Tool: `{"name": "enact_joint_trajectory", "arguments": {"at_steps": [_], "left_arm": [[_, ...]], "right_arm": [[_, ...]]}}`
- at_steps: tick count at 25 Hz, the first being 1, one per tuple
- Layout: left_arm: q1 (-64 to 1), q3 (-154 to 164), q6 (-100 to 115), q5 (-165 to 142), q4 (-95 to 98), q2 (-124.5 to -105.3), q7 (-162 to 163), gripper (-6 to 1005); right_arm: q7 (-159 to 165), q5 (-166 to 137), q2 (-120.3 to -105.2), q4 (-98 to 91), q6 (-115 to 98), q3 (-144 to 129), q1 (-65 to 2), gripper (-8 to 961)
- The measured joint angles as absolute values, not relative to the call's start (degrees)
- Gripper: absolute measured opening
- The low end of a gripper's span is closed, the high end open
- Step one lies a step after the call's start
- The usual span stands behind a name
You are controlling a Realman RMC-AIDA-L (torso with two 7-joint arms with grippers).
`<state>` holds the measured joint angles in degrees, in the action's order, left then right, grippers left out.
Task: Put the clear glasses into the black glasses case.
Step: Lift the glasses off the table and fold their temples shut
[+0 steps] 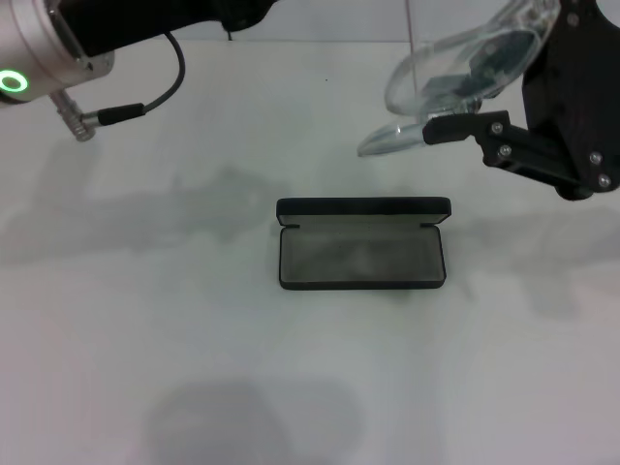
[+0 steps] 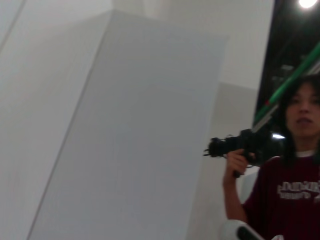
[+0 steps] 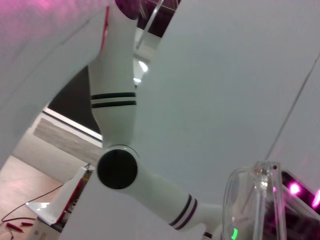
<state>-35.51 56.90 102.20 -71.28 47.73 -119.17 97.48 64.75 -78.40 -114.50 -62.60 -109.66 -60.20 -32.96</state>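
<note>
A: What do the right gripper's (image 1: pixel 455 121) fingers (image 1: pixel 465 127) hold?

B: They are clamped on the clear glasses (image 1: pixel 465 68), carried tilted in the air at the far right, above and beyond the black glasses case (image 1: pixel 362 244).

A: And the left gripper?

B: Out of sight. Only the left arm (image 1: pixel 58 48) shows at the far left, raised, a green ring lit on it.

A: Count the things.

B: One pair of glasses, one case. The case lies open on the white counter (image 1: pixel 145 339), lid back, grey lining showing, nothing in it.

A: The room?

B: White walls; in the left wrist view a person (image 2: pixel 287 170) in a dark red shirt holds a black device (image 2: pixel 245 145).
</note>
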Motion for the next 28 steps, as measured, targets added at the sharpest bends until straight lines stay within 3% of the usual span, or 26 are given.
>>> {"name": "enact_joint_trajectory", "arguments": {"at_steps": [28], "left_arm": [[-36.7, 59.4, 108.9, -66.9, 47.0, -119.44, 96.3, 111]], "right_arm": [[64.7, -78.4, -115.19, -60.1, -110.6, -60.7, -33.4, 164]]}}
